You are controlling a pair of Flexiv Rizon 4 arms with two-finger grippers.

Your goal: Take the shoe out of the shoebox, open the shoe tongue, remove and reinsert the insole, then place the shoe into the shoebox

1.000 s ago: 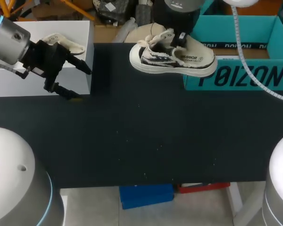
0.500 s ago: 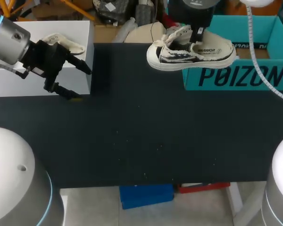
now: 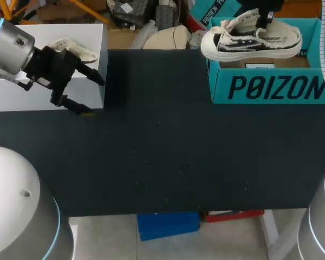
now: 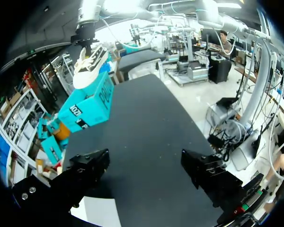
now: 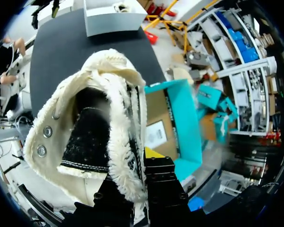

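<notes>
The shoe (image 3: 252,39), cream with black markings and a fleece-lined collar, hangs roughly level above the open teal shoebox (image 3: 271,86), its toe past the box's left wall. The shoebox stands at the table's far right.

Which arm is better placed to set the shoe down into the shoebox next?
Right. The right end effector grips the shoe just above the open teal shoebox. The left end effector sits open across the table beside the white box, holding nothing.
</notes>
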